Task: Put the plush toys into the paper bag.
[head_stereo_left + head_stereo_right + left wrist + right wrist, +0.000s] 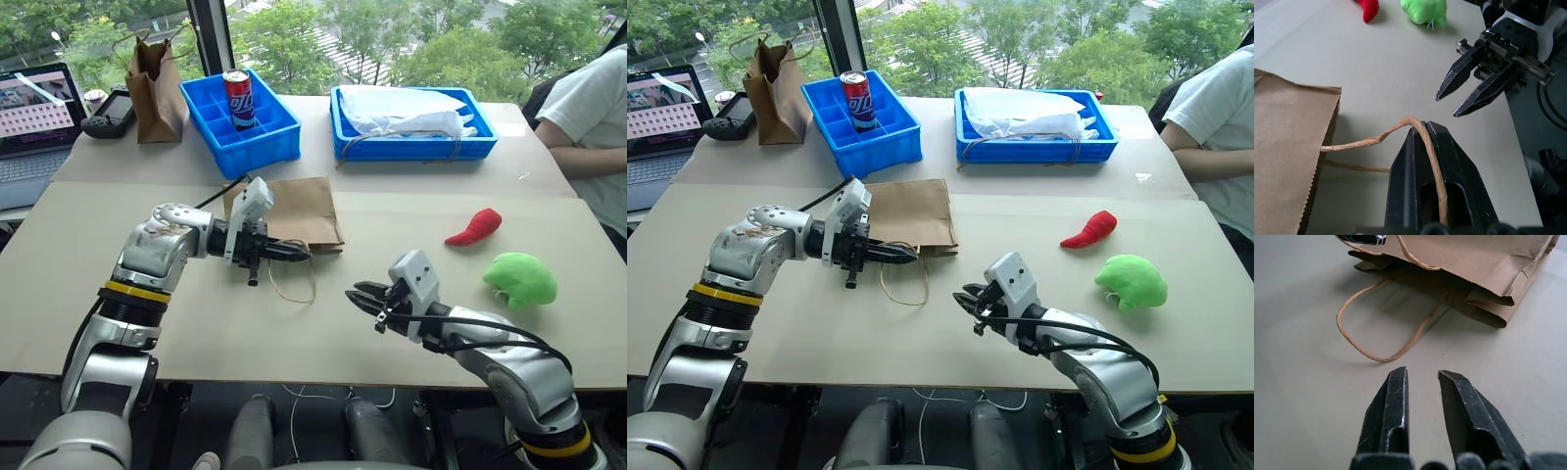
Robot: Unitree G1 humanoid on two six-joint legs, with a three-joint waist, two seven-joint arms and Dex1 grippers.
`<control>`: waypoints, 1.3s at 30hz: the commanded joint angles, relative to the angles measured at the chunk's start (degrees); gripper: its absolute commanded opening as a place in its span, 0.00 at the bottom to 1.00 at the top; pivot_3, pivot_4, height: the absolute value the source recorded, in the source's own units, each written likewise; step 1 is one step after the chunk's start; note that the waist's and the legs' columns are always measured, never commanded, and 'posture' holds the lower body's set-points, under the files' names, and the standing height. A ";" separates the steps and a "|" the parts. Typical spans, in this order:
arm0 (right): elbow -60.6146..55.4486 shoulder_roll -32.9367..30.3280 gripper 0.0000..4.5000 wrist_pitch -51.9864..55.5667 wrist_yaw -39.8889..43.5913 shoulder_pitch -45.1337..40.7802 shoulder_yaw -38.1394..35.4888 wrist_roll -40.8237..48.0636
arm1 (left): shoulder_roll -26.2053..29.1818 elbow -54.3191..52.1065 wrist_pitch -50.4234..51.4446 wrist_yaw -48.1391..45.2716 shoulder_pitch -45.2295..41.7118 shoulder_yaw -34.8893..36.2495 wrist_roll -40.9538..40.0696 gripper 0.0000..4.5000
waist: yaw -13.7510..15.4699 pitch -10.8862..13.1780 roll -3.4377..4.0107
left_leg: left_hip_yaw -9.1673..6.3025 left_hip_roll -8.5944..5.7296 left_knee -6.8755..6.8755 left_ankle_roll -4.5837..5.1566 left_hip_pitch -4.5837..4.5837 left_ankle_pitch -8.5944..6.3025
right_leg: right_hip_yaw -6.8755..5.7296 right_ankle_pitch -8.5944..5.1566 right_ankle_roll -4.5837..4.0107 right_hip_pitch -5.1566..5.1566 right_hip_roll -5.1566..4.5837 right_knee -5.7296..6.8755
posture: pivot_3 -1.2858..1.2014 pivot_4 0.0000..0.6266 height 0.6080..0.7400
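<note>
**Left fingers pinch a bag handle; toys wait on the right**

The paper bag [291,210] lies flat on the tabletop [392,323], left of centre, with its mouth toward the near edge and its twine loops trailing out over the surface. The left gripper [284,252] points right across the mouth, its fingers pressed together on the upper twine handle [1400,128]; in the left wrist view the cord runs straight between them. The lower handle [1369,333] lies slack on the tabletop.

The right gripper [362,298] hovers just above the tabletop, near and to the right of the bag mouth, aimed at it. Its fingers [1391,401] hold nothing and stand a narrow gap apart, nearly together.

The red chili plush [474,227] and the green plush [520,278] sit well to the right, apart from the bag and from both grippers, the green one nearer the front edge.

The step in hand looks like opening the bag: one handle is caught, but the mouth is barely parted. Next, the left arm probably needs to lift the handle so the mouth gapes, while the right arm either helps spread the lower lip or swings right to fetch a toy, for which its fingers would have to spread first. A flat bag may slide rather than open.
</note>
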 commanded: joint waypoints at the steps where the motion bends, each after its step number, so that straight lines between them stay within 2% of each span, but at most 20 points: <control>1: 2.10 2.88 0.01 -1.84 -0.75 -3.16 1.33 -1.38 | -1.82 -4.64 12.09 5.13 -3.20 2.97 -5.84 0.00 | -0.15 0.00 0.00 | -0.02 0.01 0.03 0.00 0.00 0.00 | -0.01 0.00 0.00 0.00 0.01 0.00 | 0.52 0.24 0.58; 9: 11.68 6.75 0.01 -5.56 -0.01 -9.21 4.16 -6.66 | -3.81 -6.37 22.22 11.55 -6.65 5.38 -11.68 0.00 | -0.52 0.00 0.00 | -0.03 0.00 0.02 0.00 0.00 0.00 | -0.02 0.00 -0.01 -0.04 0.01 0.03 | 0.52 0.24 0.58; 18: 29.20 15.06 0.01 -19.66 1.43 -16.01 5.81 -12.74 | -2.93 -4.77 23.75 13.56 -10.16 6.18 -14.05 0.00 | -0.78 0.01 0.00 | -0.03 0.01 -0.01 -0.02 0.00 0.01 | -0.01 0.02 -0.04 -0.08 0.03 0.06 | 0.52 0.24 0.58; 22: 32.91 16.73 0.01 -23.66 2.38 -17.75 4.89 -13.84 | -2.43 -4.49 23.45 13.93 -10.48 5.96 -14.22 0.00 | -0.73 0.01 0.00 | -0.02 0.00 -0.01 -0.04 -0.02 0.02 | 0.00 0.10 -0.17 -0.12 0.02 0.08 | 0.52 0.24 0.58; 26: 33.29 17.01 0.01 -25.19 4.33 -18.18 4.73 -13.64 | -2.60 -4.52 23.52 14.59 -10.07 6.15 -14.59 0.00 | -0.60 0.01 0.01 | -0.02 0.00 -0.01 -0.05 -0.02 0.02 | -0.01 0.11 -0.19 -0.11 0.02 0.07 | 0.52 0.24 0.58; 33: 22.00 10.84 0.01 -20.77 9.67 -13.85 5.23 -12.24 | -3.25 -4.20 23.37 15.90 -10.07 6.33 -15.48 0.00 | -0.53 0.01 0.01 | -0.02 -0.01 -0.01 -0.05 -0.03 0.02 | -0.01 0.12 -0.20 -0.11 0.01 0.07 | 0.52 0.24 0.58; 39: 24.24 14.37 0.01 -22.70 7.63 -14.48 3.35 -11.67 | -5.06 -5.18 25.82 17.43 -10.35 6.83 -17.71 0.00 | -0.86 0.01 0.00 | -0.03 0.01 -0.04 -0.06 -0.03 0.03 | 0.02 0.10 -0.17 -0.21 0.05 0.16 | 0.52 0.24 0.58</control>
